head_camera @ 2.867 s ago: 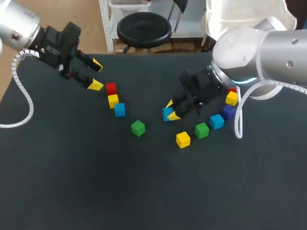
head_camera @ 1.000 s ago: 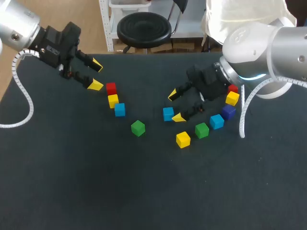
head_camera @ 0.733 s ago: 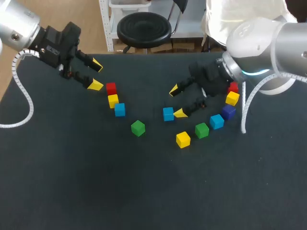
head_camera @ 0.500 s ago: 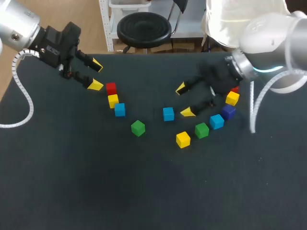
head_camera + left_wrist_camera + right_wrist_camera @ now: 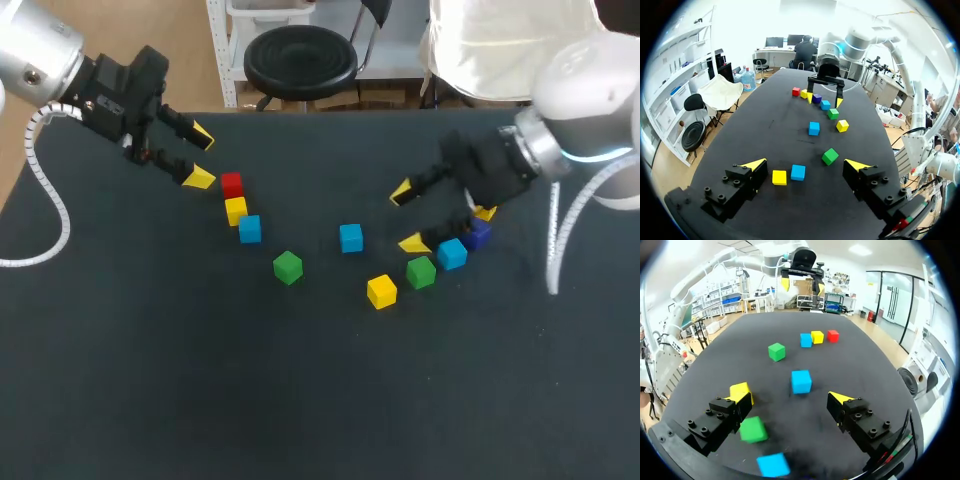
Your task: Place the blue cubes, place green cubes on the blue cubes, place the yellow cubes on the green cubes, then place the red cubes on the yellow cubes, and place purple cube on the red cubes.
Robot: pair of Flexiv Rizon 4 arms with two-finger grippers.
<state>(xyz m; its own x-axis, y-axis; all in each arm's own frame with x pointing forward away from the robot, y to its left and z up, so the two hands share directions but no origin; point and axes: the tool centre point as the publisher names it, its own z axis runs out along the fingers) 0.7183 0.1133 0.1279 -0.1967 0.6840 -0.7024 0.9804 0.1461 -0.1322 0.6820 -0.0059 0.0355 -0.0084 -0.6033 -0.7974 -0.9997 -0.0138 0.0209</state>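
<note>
Several cubes lie on the black table [image 5: 200,380]. At the left stand a red cube [image 5: 232,185], a yellow cube [image 5: 236,210] and a blue cube [image 5: 250,229] in a row, with a green cube [image 5: 288,267] farther in. A lone blue cube [image 5: 350,237] sits mid-table. At the right lie a yellow cube [image 5: 381,291], a green cube [image 5: 421,272], a blue cube [image 5: 452,254] and a purple cube [image 5: 478,233]. My right gripper [image 5: 407,217] is open above the green and blue pair, right of the lone blue cube [image 5: 801,381]. My left gripper [image 5: 198,155] is open, up-left of the red cube.
Another yellow cube [image 5: 486,212] peeks out under my right arm beside the purple one. In the left wrist view the near yellow cube [image 5: 779,177] and blue cube [image 5: 798,172] lie between the open fingers, with my right gripper [image 5: 825,95] far ahead.
My right gripper, earlier down around the lone blue cube, has lifted off and drawn back to the right, open and empty. That cube stays mid-table. The left arm has not moved.
</note>
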